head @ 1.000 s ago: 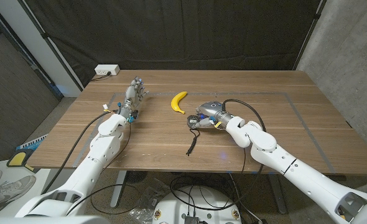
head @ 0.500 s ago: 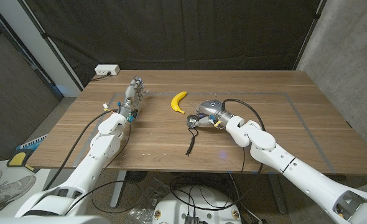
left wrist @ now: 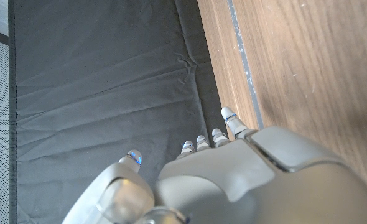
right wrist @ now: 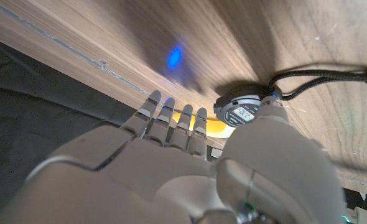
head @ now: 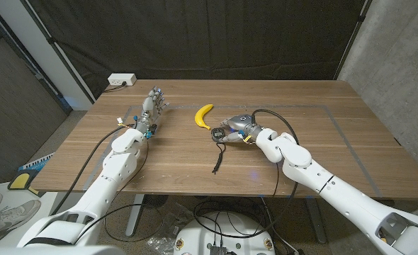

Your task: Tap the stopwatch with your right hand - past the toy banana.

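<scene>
Stopwatch (head: pixel 217 130) lies on the counter (head: pixel 322 134) just right of the banana (head: pixel 203 115), at the released right robot hand (head: pixel 236 127); right wrist view shows its display (right wrist: pixel 241 114). Left robot hand (head: pixel 152 106) released.

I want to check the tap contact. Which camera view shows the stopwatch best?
The right wrist view: the round black stopwatch shows its display face and black cord, with the right robot hand at it. In the head view it is small and in plain view at that robot hand's fingertips, beside the yellow toy banana.
</scene>
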`<state>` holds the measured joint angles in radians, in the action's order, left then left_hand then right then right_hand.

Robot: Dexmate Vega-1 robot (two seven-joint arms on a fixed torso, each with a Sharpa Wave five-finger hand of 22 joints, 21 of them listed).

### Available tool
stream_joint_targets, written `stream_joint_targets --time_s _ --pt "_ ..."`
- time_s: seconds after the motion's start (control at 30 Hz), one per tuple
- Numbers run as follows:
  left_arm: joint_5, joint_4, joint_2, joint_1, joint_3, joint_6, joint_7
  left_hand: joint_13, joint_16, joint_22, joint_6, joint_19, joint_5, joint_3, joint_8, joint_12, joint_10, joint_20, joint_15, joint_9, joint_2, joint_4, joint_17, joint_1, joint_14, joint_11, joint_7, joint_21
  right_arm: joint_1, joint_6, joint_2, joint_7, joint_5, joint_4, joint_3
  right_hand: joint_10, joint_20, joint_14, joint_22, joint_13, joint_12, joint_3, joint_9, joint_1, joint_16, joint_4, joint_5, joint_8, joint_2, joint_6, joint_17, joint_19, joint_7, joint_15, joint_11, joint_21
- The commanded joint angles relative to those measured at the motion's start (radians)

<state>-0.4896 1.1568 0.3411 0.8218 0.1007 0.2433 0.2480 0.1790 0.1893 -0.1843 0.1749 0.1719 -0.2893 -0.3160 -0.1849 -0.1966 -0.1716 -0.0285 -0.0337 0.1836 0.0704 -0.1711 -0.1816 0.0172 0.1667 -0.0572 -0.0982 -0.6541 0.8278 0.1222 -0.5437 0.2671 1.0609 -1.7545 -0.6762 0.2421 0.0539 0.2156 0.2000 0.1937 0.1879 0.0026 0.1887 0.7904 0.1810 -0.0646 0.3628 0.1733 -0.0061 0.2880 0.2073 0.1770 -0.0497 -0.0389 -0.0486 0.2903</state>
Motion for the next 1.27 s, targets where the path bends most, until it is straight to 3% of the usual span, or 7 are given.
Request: stream_joint_targets --time_s 0.03,0.2,0.33,0.6,0.87,1.1,1.27 --pt "-0.006 0.004 0.007 0.005 -0.007 -0.001 0.015 0.003 -0.001 -0.001 0.195 0.143 -0.008 0.004 -0.002 0.001 -0.177 0.006 -0.014 0.002 0.053 -0.001 -0.002 0.002 0.15 0.0 -0.004 0.001 0.0 0.064 0.006 0.096 0.001 -0.029 0.007 -0.05 0.005 -0.03 0.003 0.005 -0.005 -0.017 0.001 -0.019 -0.001 0.006 0.008 -0.002 -0.001 -0.063 0.001 -0.015 0.026 0.005 0.029 -0.007" --pt "-0.008 0.006 0.014 0.007 -0.008 -0.002 0.028 0.003 -0.002 -0.001 0.197 0.144 -0.009 0.005 -0.002 0.001 -0.178 0.006 -0.014 0.002 0.054 -0.001 -0.001 0.003 0.151 -0.001 -0.004 0.003 0.007 0.083 0.01 0.117 -0.026 -0.048 0.022 -0.117 0.021 -0.075 0.005 0.005 -0.004 -0.042 0.001 -0.061 -0.001 0.027 0.007 0.001 -0.004 -0.149 0.004 -0.048 0.058 0.034 0.057 -0.02" --pt "-0.015 0.006 0.018 0.009 -0.011 -0.003 0.041 0.003 -0.002 -0.001 0.199 0.144 -0.009 0.006 -0.002 0.001 -0.179 0.004 -0.013 0.002 0.055 -0.001 -0.001 0.003 0.152 -0.001 -0.005 0.004 0.015 0.083 0.019 0.134 -0.119 -0.054 0.058 -0.138 0.044 -0.113 0.008 0.007 0.007 -0.071 0.002 -0.148 0.002 0.078 -0.003 0.006 0.016 -0.178 0.008 -0.096 0.069 0.06 0.072 -0.038" --pt "-0.027 0.004 0.031 0.016 -0.021 -0.001 0.071 0.003 -0.002 -0.001 0.2 0.144 -0.01 0.007 -0.002 0.001 -0.181 0.005 -0.013 0.002 0.056 0.0 -0.001 0.006 0.153 -0.002 -0.004 0.006 0.04 0.131 0.024 0.102 -0.17 -0.08 0.081 -0.15 0.055 -0.131 0.01 0.008 0.011 -0.089 0.002 -0.2 0.004 0.107 -0.013 0.011 0.024 -0.185 0.01 -0.122 0.071 0.075 0.087 -0.047" --pt "-0.033 0.005 0.051 0.017 -0.024 -0.006 0.111 0.003 -0.003 -0.001 0.201 0.143 -0.011 0.008 -0.003 0.001 -0.181 0.005 -0.014 0.001 0.056 0.002 -0.001 0.008 0.153 -0.002 -0.005 0.008 0.088 0.183 0.029 0.004 -0.239 -0.106 0.135 -0.123 0.054 -0.133 0.013 0.008 0.032 -0.106 0.003 -0.295 0.016 0.168 -0.036 0.026 0.075 -0.155 0.015 -0.13 0.057 0.08 0.1 -0.047" --pt "-0.031 -0.016 0.068 0.008 -0.021 -0.015 0.148 0.003 -0.003 -0.001 0.201 0.145 -0.011 0.009 -0.003 0.001 -0.182 0.006 -0.014 0.001 0.057 0.002 -0.001 0.009 0.154 -0.002 -0.005 0.01 0.11 0.256 0.033 -0.082 -0.222 -0.131 0.145 -0.104 0.052 -0.121 0.013 0.008 0.04 -0.108 0.002 -0.317 0.022 0.183 -0.047 0.033 0.096 -0.134 0.015 -0.129 0.047 0.076 0.098 -0.045" --pt "-0.024 -0.003 0.084 0.014 -0.014 -0.06 0.148 0.003 -0.003 -0.001 0.203 0.147 -0.011 0.01 -0.003 0.001 -0.184 0.006 -0.012 0.001 0.057 0.002 -0.001 0.01 0.156 0.0 -0.003 0.012 0.115 0.226 0.037 -0.169 -0.244 -0.114 0.145 -0.111 0.052 -0.124 0.013 0.007 0.038 -0.105 0.002 -0.315 0.02 0.182 -0.051 0.03 0.102 -0.139 0.014 -0.131 0.046 0.076 0.1 -0.046"
